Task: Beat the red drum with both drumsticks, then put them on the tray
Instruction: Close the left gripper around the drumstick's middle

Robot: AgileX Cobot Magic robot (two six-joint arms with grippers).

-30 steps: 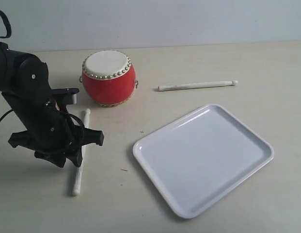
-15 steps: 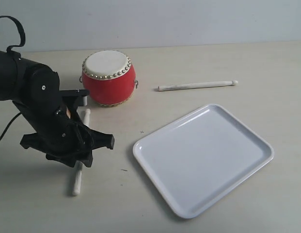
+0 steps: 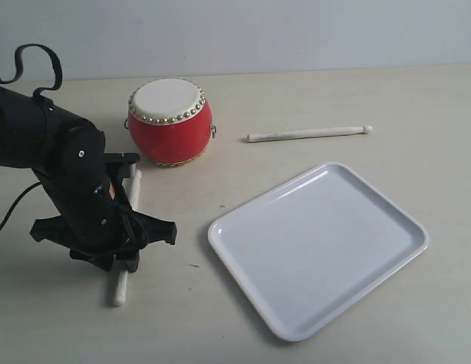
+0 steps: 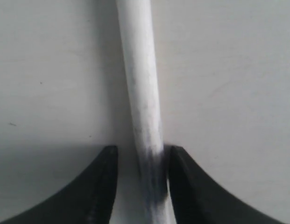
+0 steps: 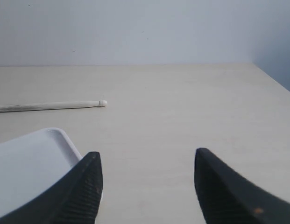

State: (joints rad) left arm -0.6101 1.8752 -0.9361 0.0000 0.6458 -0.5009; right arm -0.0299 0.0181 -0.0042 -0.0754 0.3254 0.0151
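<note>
The left jaws stand on either side of one drumstick (image 4: 142, 93) low on its shaft. One side looks to be touching the wood and a sliver of bench (image 3: 372, 98) shows on the other, so we judge them narrowly apart and not yet clamped. The stick lies flat on the bench. The right jaws are wide apart with nothing between them. They hang over bare bench near the tray's corner.

From the exterior view, the left arm (image 3: 68, 182) crouches over the stick toward the bench's left edge. The stick runs from just beside the red drum (image 3: 171, 121) toward the near edge, and both its ends show clear of the arm. The drum stands upright near the far edge, left of the middle. The other drumstick (image 3: 307, 134) lies untouched between the drum and the right edge, roughly parallel to the far edge. The tray (image 3: 318, 250) sits bare toward the near right corner, just on the near side of that stick.

We take this as the first pickup, with no beating begun. Next, we think, the left jaws must shut firmly and lift without letting the stick roll. The right arm has to reach the second stick, whose slim round shaft could slip.
</note>
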